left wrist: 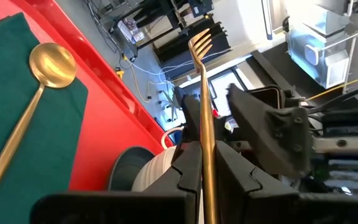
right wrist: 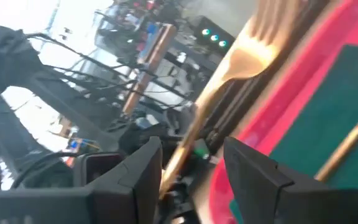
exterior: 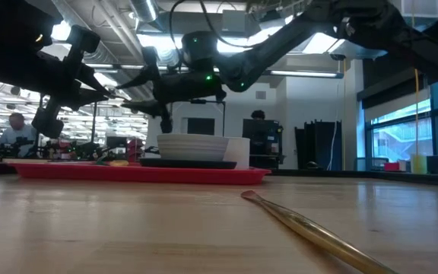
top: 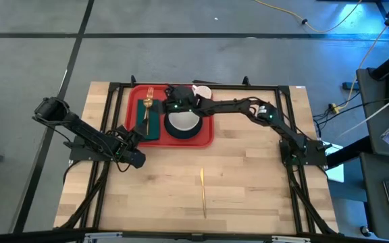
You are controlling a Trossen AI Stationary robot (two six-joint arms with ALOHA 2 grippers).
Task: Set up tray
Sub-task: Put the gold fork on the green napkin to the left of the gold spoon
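The red tray (top: 206, 137) sits at the counter's (top: 248, 189) far edge; the left gripper (left wrist: 201, 163), jaws clamped on a gold fork (left wrist: 202, 93), hovers over its left half, while the right gripper (right wrist: 191, 163), jaws parted, hangs over the tray.

My left arm reaches in from the counter's (top: 248, 169) left side, its jaws (top: 135, 138) over the tray's (top: 206, 140) left half. My right arm stretches across from the right, its jaws (top: 174, 101) over the tray's far part, left of the bowl (top: 182, 123), which sits on a dark plate (top: 184, 135). A green napkin (top: 150, 125) lies in the tray's left half with gold cutlery (top: 147, 108) on it. A white cup (top: 202, 91) stands at the far rim. A gold stick (top: 202, 192) lies alone on the near counter.
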